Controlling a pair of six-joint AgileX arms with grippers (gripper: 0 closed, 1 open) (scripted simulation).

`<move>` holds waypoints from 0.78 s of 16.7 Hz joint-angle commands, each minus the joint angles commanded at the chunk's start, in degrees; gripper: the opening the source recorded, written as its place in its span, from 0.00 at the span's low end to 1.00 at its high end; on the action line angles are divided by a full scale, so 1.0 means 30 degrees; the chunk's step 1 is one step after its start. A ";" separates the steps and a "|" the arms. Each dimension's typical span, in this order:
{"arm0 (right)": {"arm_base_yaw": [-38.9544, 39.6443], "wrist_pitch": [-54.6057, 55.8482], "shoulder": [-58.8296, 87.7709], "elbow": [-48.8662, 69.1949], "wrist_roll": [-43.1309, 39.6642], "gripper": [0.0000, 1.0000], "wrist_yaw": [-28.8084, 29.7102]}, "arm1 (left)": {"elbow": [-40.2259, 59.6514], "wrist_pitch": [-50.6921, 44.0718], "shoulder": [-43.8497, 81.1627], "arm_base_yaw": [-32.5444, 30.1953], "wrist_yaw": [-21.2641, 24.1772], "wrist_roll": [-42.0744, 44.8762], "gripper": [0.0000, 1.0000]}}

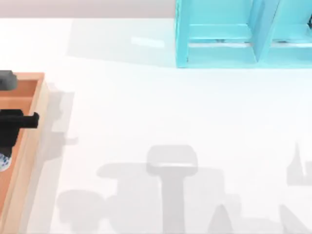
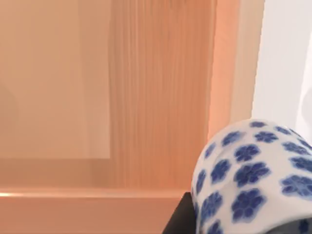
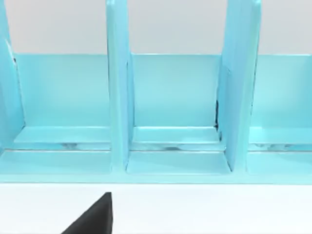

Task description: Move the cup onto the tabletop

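Where the glossy white tabletop [image 1: 156,122] spreads across most of the top view, you have grey shadows pooled along its lower edge and a light blue shelf unit [image 1: 219,34] standing at the upper right. At the left edge sits the orange-brown wooden tray with a raised rim [image 1: 29,146]. Your left gripper [image 1: 7,141] hangs over that tray, and the small white cup with blue flowers [image 2: 253,180] shows against it in the left wrist view, above the tray floor. The jaws pinch the cup. The right wrist view faces the shelf's open compartments, with a black fingertip [image 3: 95,217] of the right gripper low in the frame.
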 joint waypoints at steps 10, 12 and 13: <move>0.0000 0.0000 0.0000 0.0000 0.0000 1.00 0.0000 | 0.8747 -0.2066 0.7258 -0.7575 0.0031 -0.7521 0.00; 0.0000 0.0000 0.0000 0.0000 0.0000 1.00 0.0000 | 1.1392 -0.2502 0.9185 -0.9950 0.0066 -0.9795 0.00; 0.0000 0.0000 0.0000 0.0000 0.0000 1.00 0.0000 | 1.2521 -0.2658 1.0014 -1.1025 0.0062 -1.0817 0.00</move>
